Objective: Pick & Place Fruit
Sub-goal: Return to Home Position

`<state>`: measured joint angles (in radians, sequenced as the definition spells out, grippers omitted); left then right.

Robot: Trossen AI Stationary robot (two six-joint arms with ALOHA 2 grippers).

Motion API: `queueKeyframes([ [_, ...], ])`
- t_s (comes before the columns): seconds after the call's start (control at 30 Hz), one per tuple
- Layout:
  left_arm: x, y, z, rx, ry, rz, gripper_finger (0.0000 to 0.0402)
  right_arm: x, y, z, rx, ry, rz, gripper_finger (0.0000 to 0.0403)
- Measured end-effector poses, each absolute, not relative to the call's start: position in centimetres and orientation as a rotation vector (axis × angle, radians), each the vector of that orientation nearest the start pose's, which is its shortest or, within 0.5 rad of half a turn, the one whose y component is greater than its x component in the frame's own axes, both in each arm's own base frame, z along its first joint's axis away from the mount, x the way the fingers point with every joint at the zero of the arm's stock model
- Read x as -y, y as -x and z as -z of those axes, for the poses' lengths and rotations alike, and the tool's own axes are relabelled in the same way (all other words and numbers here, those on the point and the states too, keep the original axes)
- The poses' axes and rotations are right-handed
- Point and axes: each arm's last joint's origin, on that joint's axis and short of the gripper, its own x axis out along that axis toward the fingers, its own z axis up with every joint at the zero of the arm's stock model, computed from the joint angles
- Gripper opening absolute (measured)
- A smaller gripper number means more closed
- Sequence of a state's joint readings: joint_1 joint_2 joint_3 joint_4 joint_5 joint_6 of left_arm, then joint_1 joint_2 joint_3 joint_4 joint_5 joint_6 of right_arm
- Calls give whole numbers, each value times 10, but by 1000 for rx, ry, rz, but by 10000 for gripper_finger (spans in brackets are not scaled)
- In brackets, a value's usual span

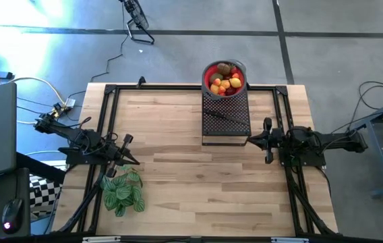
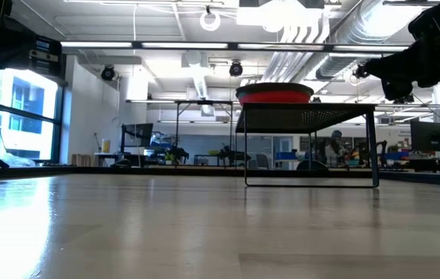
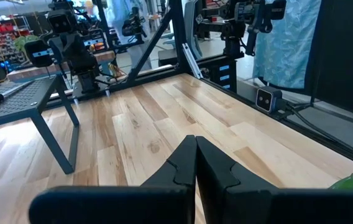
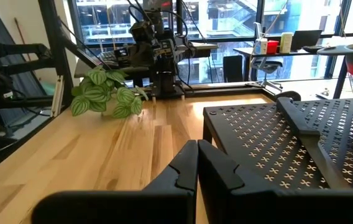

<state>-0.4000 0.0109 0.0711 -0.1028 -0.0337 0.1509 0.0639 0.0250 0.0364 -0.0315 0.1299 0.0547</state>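
Note:
The fruit (image 1: 225, 79), yellow, red and brown pieces, lies heaped in a red bowl (image 1: 210, 73) that stands on the far end of a black perforated stand (image 1: 235, 121). The low view shows the bowl (image 2: 274, 94) on the stand (image 2: 309, 116); the fruit is hidden there. My left gripper (image 1: 135, 161) is shut and empty at the table's left, beside the plant. My right gripper (image 1: 251, 140) is shut and empty at the stand's near right corner. Both wrist views show shut fingers, left gripper (image 3: 195, 144) and right gripper (image 4: 197, 148), level above the bare wood.
A black-handled knife (image 1: 222, 116) lies on the stand's top. A green striped leafy plant (image 1: 121, 192) sits at the near left, just in front of my left gripper. A black frame (image 1: 110, 88) runs along the table's edges. Bare wood lies between the arms.

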Motion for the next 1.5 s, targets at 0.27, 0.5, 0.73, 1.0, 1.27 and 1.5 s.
queueKeyframes([
  [0.27,36,-87,-177,-15,-159,369,0,-2,-97,-171,-19,-53,67,4],
  [0.5,36,-87,-177,-16,-159,369,0,-2,-97,-171,-19,-53,67,4],
  [0.73,36,-87,-177,-17,-159,369,0,-2,-97,-171,-19,-53,67,4],
  [1.0,36,-87,-176,-25,-161,371,0,-2,-97,-171,-20,-53,67,4],
  [1.27,36,-88,-175,-42,-164,371,0,-2,-97,-171,-20,-53,67,4],
  [1.5,36,-88,-175,-42,-165,371,0,-2,-97,-171,-20,-54,67,4],
])
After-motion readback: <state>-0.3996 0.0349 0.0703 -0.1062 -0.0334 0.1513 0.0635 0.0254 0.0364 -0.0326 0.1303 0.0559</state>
